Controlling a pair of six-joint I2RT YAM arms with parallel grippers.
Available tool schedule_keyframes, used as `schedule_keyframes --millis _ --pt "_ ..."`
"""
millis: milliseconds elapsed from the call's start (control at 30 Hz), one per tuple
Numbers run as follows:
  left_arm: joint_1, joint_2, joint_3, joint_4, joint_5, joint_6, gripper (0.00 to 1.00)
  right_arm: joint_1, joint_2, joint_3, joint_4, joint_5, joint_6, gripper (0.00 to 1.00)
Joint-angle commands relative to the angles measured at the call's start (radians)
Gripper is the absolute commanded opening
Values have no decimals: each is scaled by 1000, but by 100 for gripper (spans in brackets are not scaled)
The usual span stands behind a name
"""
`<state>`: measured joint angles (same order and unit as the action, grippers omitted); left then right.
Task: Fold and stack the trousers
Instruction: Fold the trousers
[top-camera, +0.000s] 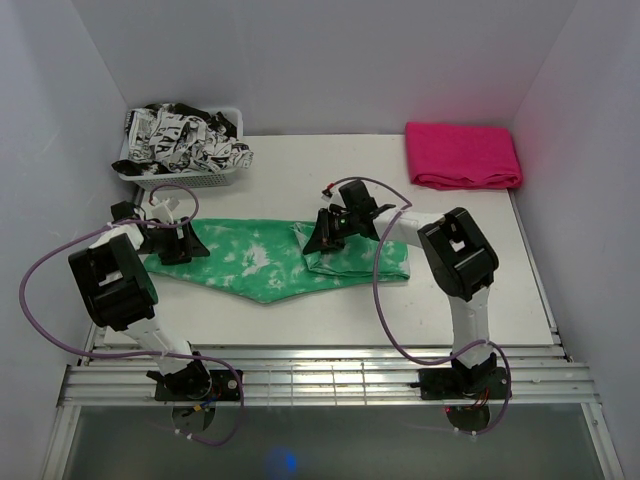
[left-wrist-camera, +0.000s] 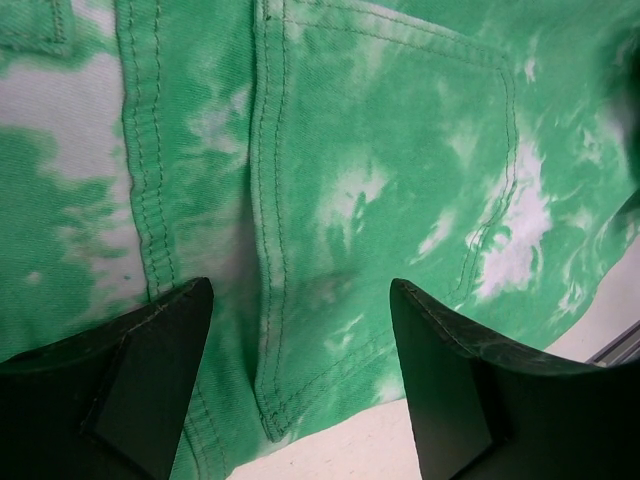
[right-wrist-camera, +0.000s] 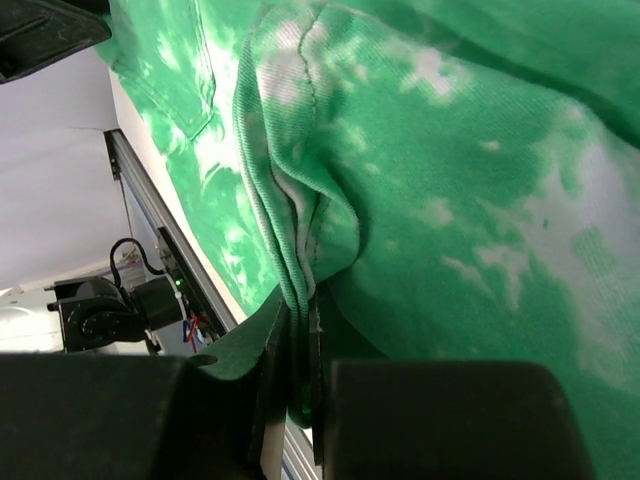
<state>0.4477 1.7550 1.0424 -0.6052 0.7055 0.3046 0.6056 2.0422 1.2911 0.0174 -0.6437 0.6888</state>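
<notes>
Trousers (top-camera: 262, 262) lie on the table (top-camera: 450, 300); my right gripper (right-wrist-camera: 303, 390) clamps a folded edge, my left gripper (left-wrist-camera: 300, 310) hangs, jaws spread wide, over a pocket (left-wrist-camera: 390, 180).

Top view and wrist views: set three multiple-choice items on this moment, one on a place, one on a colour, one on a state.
1. Where does the pink cloth lie? A near left; B centre; C far right.
2. What colour are the trousers? A green and white; B plain blue; C black.
3. How is the right pincer? A wide open; B shut on the trousers; C out of view.
Key: 1 C, it sits folded in the far right corner; 2 A, the fabric is green with white blotches; 3 B, it pinches a fold of the fabric.
</notes>
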Motion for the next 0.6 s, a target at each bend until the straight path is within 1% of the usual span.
schedule_keyframes --millis 0,33,100,133,167,200,233,300,333,400,467,533,567 --pt "-1 12 -33 -5 -35 18 84 34 30 37 68 -37 43 8" --pt "-1 11 -33 -5 -38 19 84 37 38 40 76 -45 44 9" --pt "-1 8 -36 -7 -40 19 84 48 44 48 79 -48 52 23" --pt "-1 5 -39 -7 -40 22 85 51 42 47 79 -51 54 45" --pt "-1 0 -39 -7 -38 25 86 52 39 45 87 -57 55 55" --pt "-1 -2 -42 -8 -34 28 86 56 26 40 88 -59 60 63" --pt "-1 -6 -42 -10 -17 33 86 56 16 39 99 -71 60 74" --pt "-1 -29 -38 -24 15 45 87 51 -13 57 98 -79 52 76" --pt "-1 -44 -38 -31 64 63 88 46 -25 68 96 -99 29 82" --pt "-1 -100 -36 -48 110 80 89 26 -46 106 72 -134 -11 83" --pt "-1 -141 -18 -91 188 131 89 -7 -60 163 29 -195 -83 82" --pt "-3 -224 -2 -114 250 166 90 -39 -105 145 12 -272 -118 80" --pt "-4 -254 4 -123 311 183 91 -81 -118 130 9 -302 -153 78"
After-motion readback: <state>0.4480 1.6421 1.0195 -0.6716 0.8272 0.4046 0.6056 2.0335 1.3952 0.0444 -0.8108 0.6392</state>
